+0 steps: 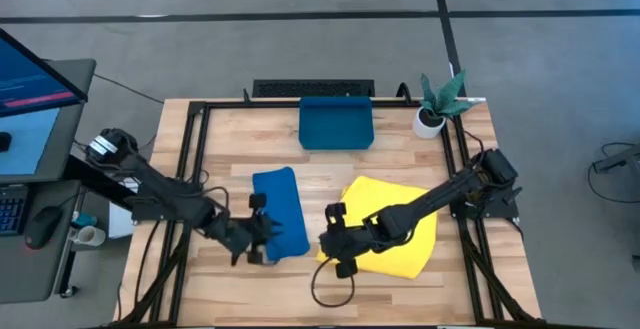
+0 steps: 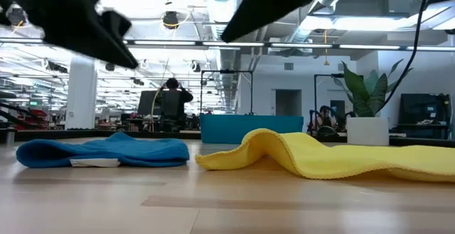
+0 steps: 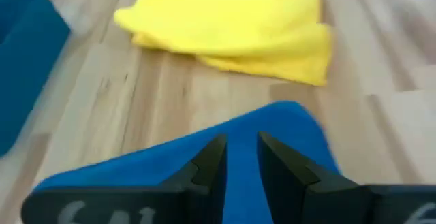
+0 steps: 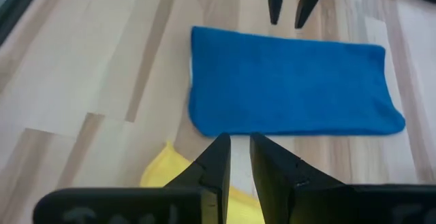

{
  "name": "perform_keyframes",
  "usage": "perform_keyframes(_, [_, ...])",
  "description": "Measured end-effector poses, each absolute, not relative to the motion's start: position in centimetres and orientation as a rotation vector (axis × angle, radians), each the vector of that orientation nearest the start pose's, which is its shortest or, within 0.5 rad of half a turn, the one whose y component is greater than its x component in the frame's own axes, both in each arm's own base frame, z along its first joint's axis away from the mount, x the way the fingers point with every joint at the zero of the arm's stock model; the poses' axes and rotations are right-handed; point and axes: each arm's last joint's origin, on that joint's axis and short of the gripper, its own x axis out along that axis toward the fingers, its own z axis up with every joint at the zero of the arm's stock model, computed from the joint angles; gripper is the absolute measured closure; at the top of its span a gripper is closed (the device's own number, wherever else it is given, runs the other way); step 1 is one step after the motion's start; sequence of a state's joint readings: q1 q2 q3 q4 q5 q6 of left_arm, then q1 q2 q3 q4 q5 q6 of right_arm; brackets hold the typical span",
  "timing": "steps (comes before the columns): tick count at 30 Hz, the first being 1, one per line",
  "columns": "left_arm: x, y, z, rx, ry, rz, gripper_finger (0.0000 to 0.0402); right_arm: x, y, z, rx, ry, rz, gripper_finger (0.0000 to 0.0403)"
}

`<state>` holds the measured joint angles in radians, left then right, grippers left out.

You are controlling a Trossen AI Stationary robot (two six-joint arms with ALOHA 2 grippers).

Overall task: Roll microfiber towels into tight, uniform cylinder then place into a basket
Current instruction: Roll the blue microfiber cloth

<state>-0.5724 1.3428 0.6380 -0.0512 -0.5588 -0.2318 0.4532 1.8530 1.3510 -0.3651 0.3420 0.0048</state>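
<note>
Left jaws (image 3: 240, 157) set narrowly apart, a slim gap between them, grasping nothing; poised just over the near end of the blue towel (image 1: 280, 212), cloth visible beneath and between the fingers but not pinched. Right jaws (image 4: 240, 156) likewise narrowly parted and empty, hovering off the near-left corner of the yellow towel (image 1: 392, 224), aimed across toward the blue one. Blue towel folded into a long flat strip, lying flat on the bench (image 1: 230, 134), not yet rolled. Yellow towel spread loose and rumpled just beside it, one edge humped up in the low view. Basket (image 1: 336, 123) at the far side of the bench, well apart from both towels, apparently empty. Small potted plant (image 1: 437, 104) near its right. Step in hand, by judgement: start of rolling the blue strip, both arms converging on its near end. Next move likely calls for lowering onto the short edge, catching it evenly at both corners, then turning it over tightly along the strip's length. Yellow towel still to be folded.
</note>
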Motion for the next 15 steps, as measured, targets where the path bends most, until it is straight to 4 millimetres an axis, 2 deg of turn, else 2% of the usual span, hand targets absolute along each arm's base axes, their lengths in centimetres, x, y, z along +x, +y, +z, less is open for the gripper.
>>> perform_keyframes(5, [22.5, -15.2, 20.1, 0.260, 0.624, 0.040, 0.0327, 35.9, 17.4, 21.9, -0.349, 0.786, 0.129, 0.0321])
perform_keyframes(7, [22.7, -16.0, 20.4, 0.275, 0.635, 0.055, 0.0327, 35.8, 17.5, 21.3, -0.354, 0.781, 0.135, 0.0321])
perform_keyframes(10, [23.0, -17.0, 20.0, 0.283, 0.682, 0.074, 0.0327, 35.4, 17.3, 19.9, -0.385, 0.762, 0.153, 0.0321])
perform_keyframes(15, [22.8, -18.1, 17.8, 0.263, 0.770, 0.098, 0.0327, 35.6, 17.2, 19.1, -0.415, 0.667, 0.174, 0.0321])
